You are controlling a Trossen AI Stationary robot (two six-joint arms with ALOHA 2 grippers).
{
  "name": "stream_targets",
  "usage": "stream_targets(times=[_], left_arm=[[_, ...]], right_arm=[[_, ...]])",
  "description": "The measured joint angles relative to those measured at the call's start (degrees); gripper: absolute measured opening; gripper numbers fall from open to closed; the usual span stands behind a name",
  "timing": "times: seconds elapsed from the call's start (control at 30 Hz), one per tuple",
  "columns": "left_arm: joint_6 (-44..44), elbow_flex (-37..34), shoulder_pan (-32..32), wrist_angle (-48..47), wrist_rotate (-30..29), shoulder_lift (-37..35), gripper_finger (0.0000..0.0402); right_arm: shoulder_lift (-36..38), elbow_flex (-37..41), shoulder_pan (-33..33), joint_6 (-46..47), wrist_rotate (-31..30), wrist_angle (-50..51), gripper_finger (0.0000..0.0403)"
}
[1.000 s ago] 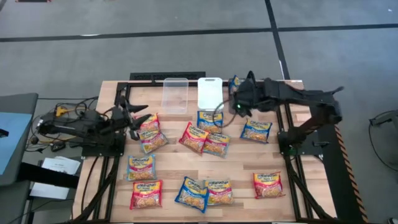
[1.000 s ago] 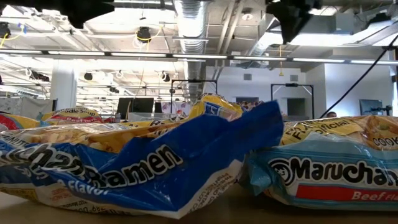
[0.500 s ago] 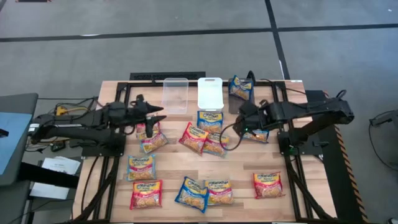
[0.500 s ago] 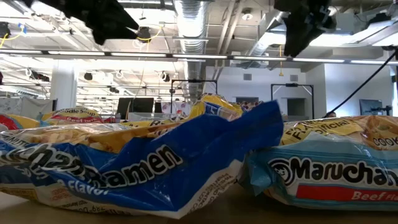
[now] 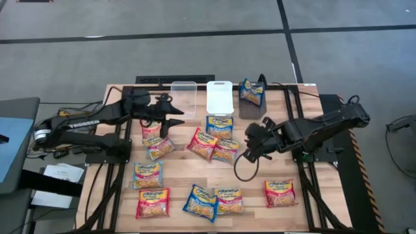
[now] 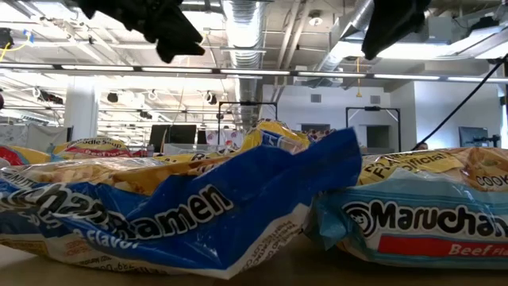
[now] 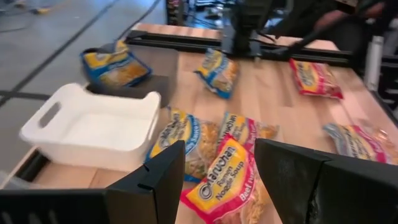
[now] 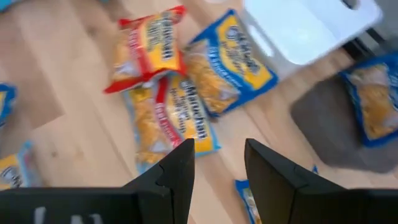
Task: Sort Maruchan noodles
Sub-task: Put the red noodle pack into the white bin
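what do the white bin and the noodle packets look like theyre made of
White bin: likely moulded plastic, matte and opaque, with thick rounded walls and a cut-out handle. Noodle packets: thin glossy printed plastic film, judging by the creases, sheen and crimped ends.

Left arm [image 5: 97,120]: dark, jointed, faint white lettering on one link | Right arm [image 5: 318,127]: dark, jointed, black cable looped beneath | Fingers [image 7: 155,180]: flat, matte black, square-edged plates

Blue, red and orange-yellow noodle packets [image 5: 203,143], white bin [image 5: 219,97], clear bin [image 5: 182,99], pale wooden table [image 5: 253,188]
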State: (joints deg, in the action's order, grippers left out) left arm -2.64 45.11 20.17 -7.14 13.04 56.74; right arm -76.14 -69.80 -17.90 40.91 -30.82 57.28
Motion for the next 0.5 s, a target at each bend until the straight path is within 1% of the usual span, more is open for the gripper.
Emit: stream_targets(times=[0.1, 0.2, 0.27, 0.5], left_arm=[[-2.1, 1.6, 1.5, -0.1, 4.1, 2.9, 0.0182], [-4.3, 2.8, 2.4, -0.1, 6.4, 6.3, 0.0182], [-5.5, 3.6, 2.8, -0.7, 7.5, 8.8, 0.0182], [-7.3, 6.0, 2.8, -1.5, 9.8, 17.3, 0.0182]], right_arm=[[0.0, 0.0, -0.8, -2.7, 1.5, -1.0, 0.0163], [0.0, 0.0, -1.0, -4.9, 3.0, -1.1, 0.0163], [0.0, 0.0, -1.1, -6.0, 4.0, -1.1, 0.0163], [0.0, 0.0, -1.0, -6.9, 4.1, -1.0, 0.0163]])
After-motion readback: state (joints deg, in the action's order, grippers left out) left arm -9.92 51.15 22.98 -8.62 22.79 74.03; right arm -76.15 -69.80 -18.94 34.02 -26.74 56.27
